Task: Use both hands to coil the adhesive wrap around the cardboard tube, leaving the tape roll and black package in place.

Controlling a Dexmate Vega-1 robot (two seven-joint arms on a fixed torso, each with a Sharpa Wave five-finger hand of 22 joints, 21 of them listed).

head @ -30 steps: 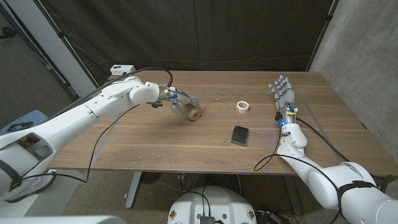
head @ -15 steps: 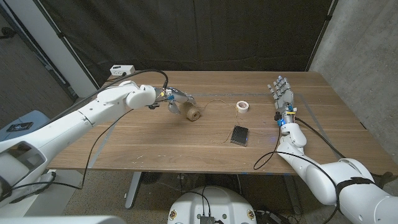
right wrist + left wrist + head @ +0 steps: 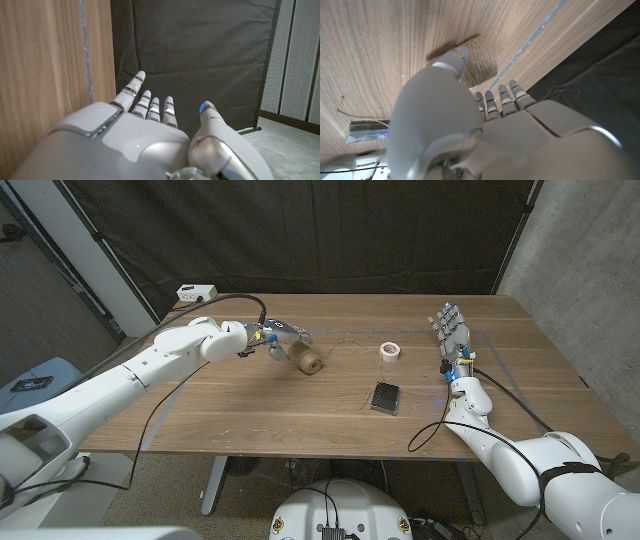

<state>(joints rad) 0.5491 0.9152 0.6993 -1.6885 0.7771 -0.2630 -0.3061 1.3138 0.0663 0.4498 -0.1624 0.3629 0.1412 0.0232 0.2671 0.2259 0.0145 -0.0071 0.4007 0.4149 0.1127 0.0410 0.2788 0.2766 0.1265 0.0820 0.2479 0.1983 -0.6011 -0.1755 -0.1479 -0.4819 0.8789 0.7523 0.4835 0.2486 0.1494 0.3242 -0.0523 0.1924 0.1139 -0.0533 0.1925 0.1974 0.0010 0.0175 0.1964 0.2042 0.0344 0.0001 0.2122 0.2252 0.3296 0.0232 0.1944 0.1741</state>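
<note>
Left hand (image 3: 281, 340): seems to grip the cardboard tube (image 3: 311, 362), upper left of centre.
Right hand (image 3: 452, 330): released, fingers spread.
Risk: a one-handed turn could drag the thin wrap (image 3: 350, 343) into the tape roll (image 3: 390, 351).

One cardboard tube (image 3: 312, 362); one tape roll (image 3: 390, 351); one black package (image 3: 385, 397); two hands.

Wooden bench (image 3: 250, 415) with a pale line across its top. Small white box (image 3: 196, 292), possibly a power unit, at the far left corner. Black curtain (image 3: 300, 230) behind.
</note>
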